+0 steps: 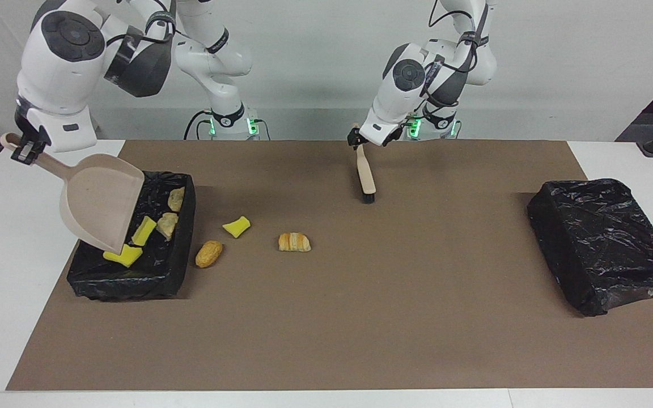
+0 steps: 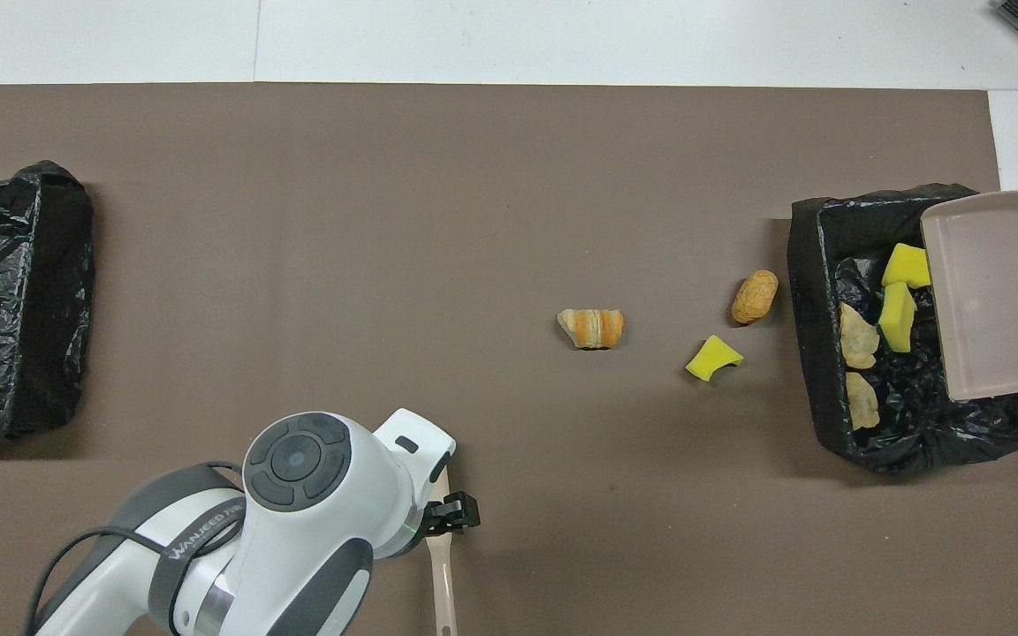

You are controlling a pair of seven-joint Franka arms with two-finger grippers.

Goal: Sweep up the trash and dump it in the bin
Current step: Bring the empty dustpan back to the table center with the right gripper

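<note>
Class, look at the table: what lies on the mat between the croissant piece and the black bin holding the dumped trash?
Two pieces: a yellow sponge chunk and a brown bread bit, the bread bit closest to the bin. The overhead view shows this best, with the croissant piece toward the mat's middle.

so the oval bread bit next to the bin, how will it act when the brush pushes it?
The oval bread piece is rounded, so it will probably roll or skid rather than slide straight. It looks small and light, so likely easy to flick off course. It lies beside the bin wall, so a push may wedge it there.
</note>
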